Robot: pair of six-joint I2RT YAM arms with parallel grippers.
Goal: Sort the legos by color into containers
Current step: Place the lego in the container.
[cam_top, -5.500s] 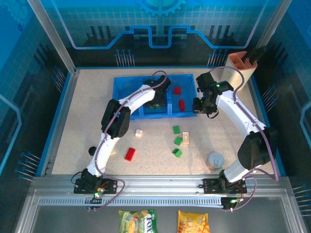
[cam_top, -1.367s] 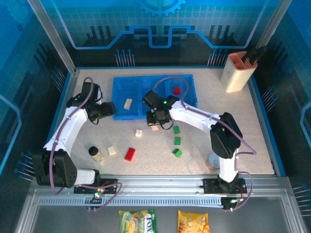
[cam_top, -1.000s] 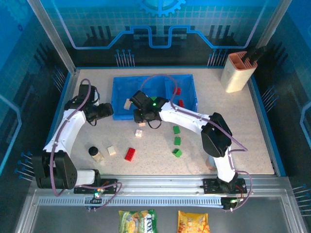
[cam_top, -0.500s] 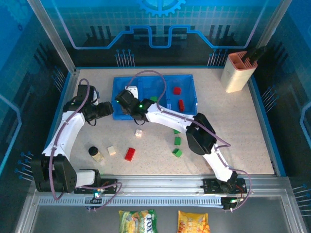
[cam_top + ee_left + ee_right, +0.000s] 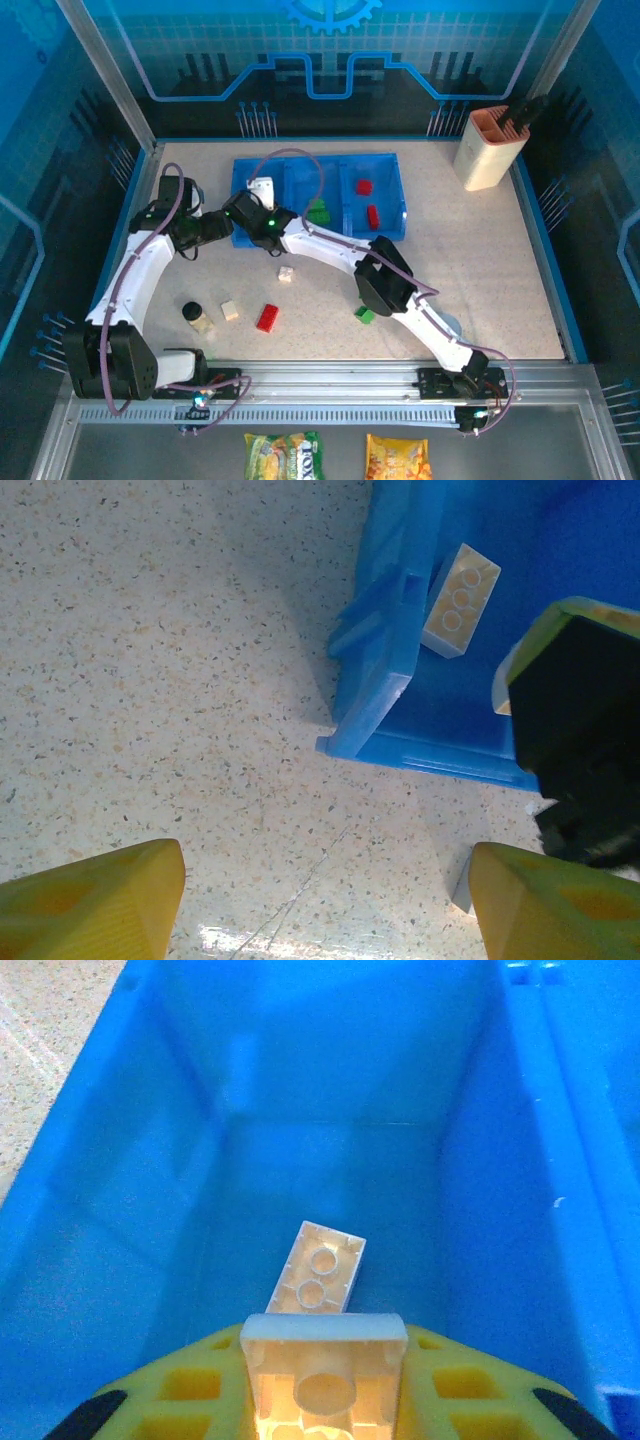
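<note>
Cream brick (image 5: 323, 1352) pinched in right gripper (image 5: 322, 1400), hovering above left compartment (image 5: 130, 1170) of blue tray (image 5: 396, 160). Second cream brick (image 5: 320, 1268) lies on compartment floor. Left gripper (image 5: 325, 905) jaws apart, empty, over table (image 5: 150, 630) beside tray corner.

Cream brick (image 5: 322, 1380) pinched above cream lego (image 5: 320, 1268) inside blue tray (image 5: 130, 1210).
</note>
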